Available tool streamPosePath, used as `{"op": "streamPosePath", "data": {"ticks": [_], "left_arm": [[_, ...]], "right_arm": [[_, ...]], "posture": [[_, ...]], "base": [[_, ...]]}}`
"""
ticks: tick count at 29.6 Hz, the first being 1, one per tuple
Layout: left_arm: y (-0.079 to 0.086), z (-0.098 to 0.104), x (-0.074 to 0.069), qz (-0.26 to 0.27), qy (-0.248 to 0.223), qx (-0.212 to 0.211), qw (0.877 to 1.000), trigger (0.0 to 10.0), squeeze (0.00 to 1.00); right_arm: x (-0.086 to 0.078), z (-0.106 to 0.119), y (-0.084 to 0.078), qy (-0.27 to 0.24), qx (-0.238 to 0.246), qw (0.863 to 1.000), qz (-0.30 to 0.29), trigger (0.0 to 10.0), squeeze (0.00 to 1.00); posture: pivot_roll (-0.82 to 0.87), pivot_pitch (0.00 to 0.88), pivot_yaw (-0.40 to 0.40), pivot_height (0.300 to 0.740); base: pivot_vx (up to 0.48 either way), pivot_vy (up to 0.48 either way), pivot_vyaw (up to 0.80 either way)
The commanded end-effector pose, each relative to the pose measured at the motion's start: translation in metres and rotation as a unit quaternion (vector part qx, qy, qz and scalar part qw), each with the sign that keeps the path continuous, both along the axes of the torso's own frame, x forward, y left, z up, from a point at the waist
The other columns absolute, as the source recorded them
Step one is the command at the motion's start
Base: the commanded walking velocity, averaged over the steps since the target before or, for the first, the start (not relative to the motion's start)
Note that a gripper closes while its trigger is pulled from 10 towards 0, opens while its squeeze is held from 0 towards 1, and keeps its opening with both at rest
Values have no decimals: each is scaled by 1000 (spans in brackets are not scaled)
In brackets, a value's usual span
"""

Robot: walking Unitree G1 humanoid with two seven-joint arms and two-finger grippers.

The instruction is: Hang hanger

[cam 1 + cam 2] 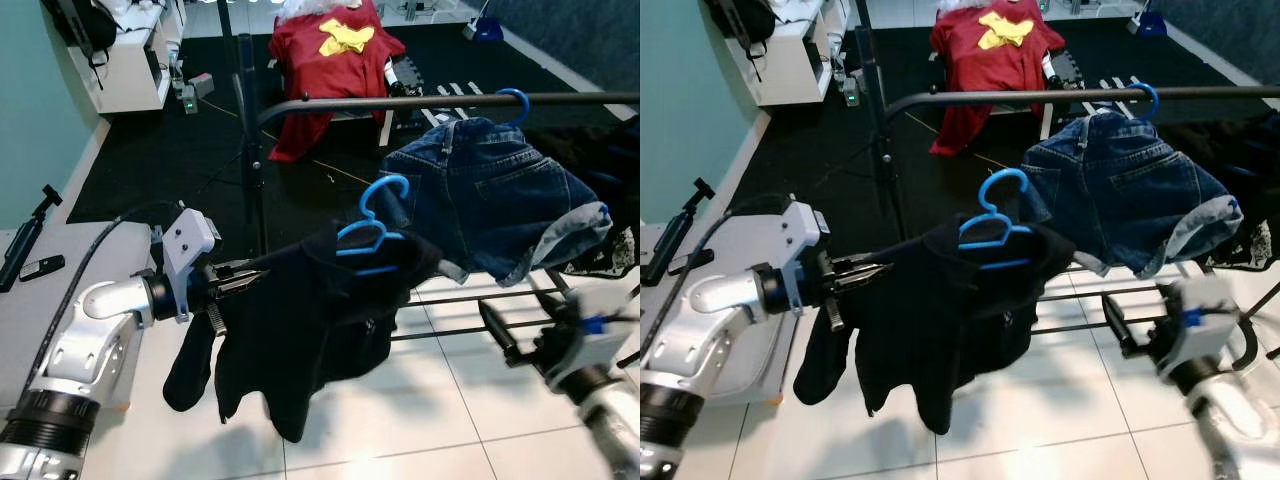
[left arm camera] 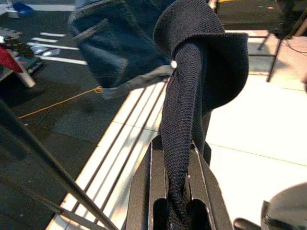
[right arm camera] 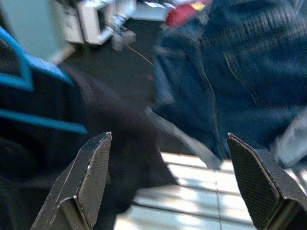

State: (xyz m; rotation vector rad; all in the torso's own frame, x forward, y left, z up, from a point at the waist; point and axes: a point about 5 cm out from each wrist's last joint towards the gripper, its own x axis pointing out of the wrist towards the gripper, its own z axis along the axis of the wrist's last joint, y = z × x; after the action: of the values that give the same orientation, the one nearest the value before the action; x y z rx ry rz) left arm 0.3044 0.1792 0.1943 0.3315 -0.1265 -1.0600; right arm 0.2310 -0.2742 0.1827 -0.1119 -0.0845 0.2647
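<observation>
1. While the left gripper [image 1: 243, 279] reaches out below the black clothes rail [image 1: 420, 101], its two black fingers [image 2: 158, 187] are clamped on a fold of the black garment [image 1: 300, 330], pinching the knit cloth between them.
2. That garment is draped on a blue hanger [image 1: 372, 232], whose hook stands up free in the air, below the rail and not on it; the cloth sags from the hanger toward the white tiled floor [image 1: 420, 410], one sleeve dangling under the left gripper.
3. Lower than the rail and toward its right end, the right gripper [image 3: 170, 182] hovers with its fingers spread wide and nothing between them; its wrist view looks at the black garment, the blue hanger and the denim beyond, somewhat blurred.
4. Just beyond the black garment, a pair of denim shorts [image 1: 490, 205] hangs from the rail on a second blue hanger hook [image 1: 514, 103], which curls over the bar.
5. Under the rail, thin horizontal bars of the rack [image 1: 470, 300] cross above the tiles.
6. Behind the rail, on dark carpet, a red shirt with a yellow emblem [image 1: 330, 60] is draped over a piece of furniture.
7. Further left of the rail, a white shelf unit [image 1: 140, 60] stands against a teal wall [image 1: 35, 110].
</observation>
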Motion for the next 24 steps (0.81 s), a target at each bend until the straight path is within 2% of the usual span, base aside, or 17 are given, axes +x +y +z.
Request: {"op": "streamPosePath", "data": {"ticks": [1,2,3,4,6,8,12,15,19,21,22,23,24], "left_arm": [[0,8,-3,-25,-12,15,999,0,0],[-1,16,-3,-48,-17,17,999,0,0],[-1,16,-3,-48,-17,17,999,0,0],[-4,25,-5,-76,-21,17,997,0,0],[-4,25,-5,-76,-21,17,997,0,0],[-10,43,-9,-138,-31,13,990,0,0],[-13,55,-12,-178,-36,12,983,0,0],[-19,68,-17,-233,-40,15,972,0,0],[-21,71,-18,-243,-41,15,969,0,0],[-22,72,-21,-260,-39,24,964,0,0],[-23,71,-23,-274,-36,37,960,549,0],[-23,71,-23,-274,-36,37,960,549,0],[-23,71,-25,-283,-32,48,957,824,0]], "right_arm": [[-9,8,0,13,8,999,52,10000,0],[-19,22,-4,22,-4,994,108,10000,0],[-19,22,-4,22,-4,994,108,10000,0],[-30,33,-6,37,-13,985,167,10000,0],[-30,33,-6,37,-13,985,167,10000,0],[-48,50,-4,70,-30,960,268,10000,0],[-49,60,-5,81,-40,950,300,10000,0],[-44,70,-2,89,-52,936,336,10000,0],[-43,71,0,95,-53,932,345,10000,0],[-40,77,1,86,-55,931,351,10000,0],[-37,87,2,60,-47,930,360,10000,0],[-37,87,2,60,-47,930,360,10000,0],[-37,100,5,29,-30,925,377,10000,0]], "posture": [[-120,152,17,740],[-117,143,17,740],[-117,143,17,740],[-117,141,17,740],[-117,141,17,740],[-118,129,18,740],[-122,127,20,740],[-120,126,18,740],[-120,126,18,740],[-110,124,14,740],[-110,124,14,740],[-110,124,14,740],[-104,125,13,740]], "base": [[0,0,0],[0,0,0],[0,0,0],[0,0,0],[0,0,0],[0,0,0],[0,0,0],[0,0,0],[0,0,0],[0,0,0],[0,0,0],[0,0,0],[0,0,0]]}}
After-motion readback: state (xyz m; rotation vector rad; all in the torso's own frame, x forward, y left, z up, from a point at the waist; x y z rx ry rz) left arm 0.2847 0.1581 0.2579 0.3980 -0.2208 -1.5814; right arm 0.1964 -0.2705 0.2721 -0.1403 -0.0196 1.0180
